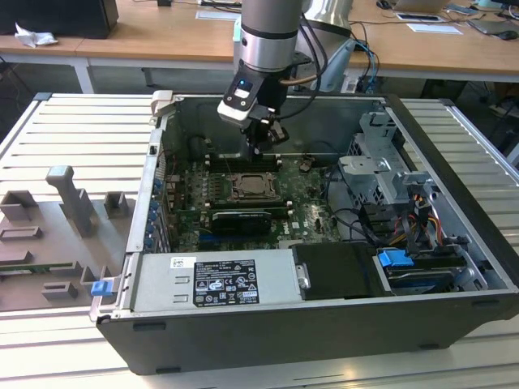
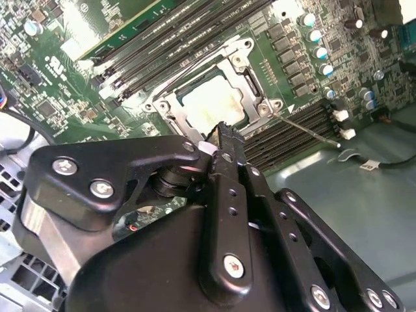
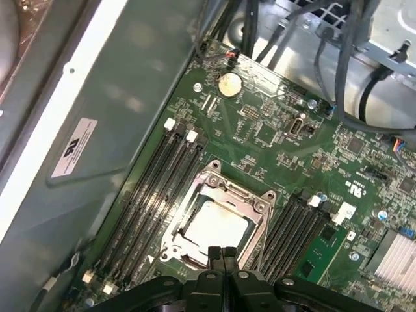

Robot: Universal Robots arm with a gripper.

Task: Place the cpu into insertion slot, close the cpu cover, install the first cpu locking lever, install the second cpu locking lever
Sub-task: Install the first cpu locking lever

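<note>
The cpu (image 3: 215, 225) (image 2: 212, 104) shows its pale metal face, lying flat in the insertion slot (image 1: 255, 189) on the green board. The silvery cpu cover (image 3: 221, 187) (image 2: 250, 78) lies down around it, framing the chip. A thin metal lever (image 2: 305, 128) runs out from one socket corner over the memory slots. My gripper (image 1: 262, 151) (image 3: 221, 253) (image 2: 224, 134) hangs a little above the socket's edge, its black fingers shut together with nothing between them.
The board sits deep in an open computer case (image 1: 454, 267) with tall walls. Long black memory slots (image 3: 156, 188) flank the socket on both sides. Drive cages (image 1: 381, 174) and cable bundles (image 1: 405, 227) crowd the exterior view's right.
</note>
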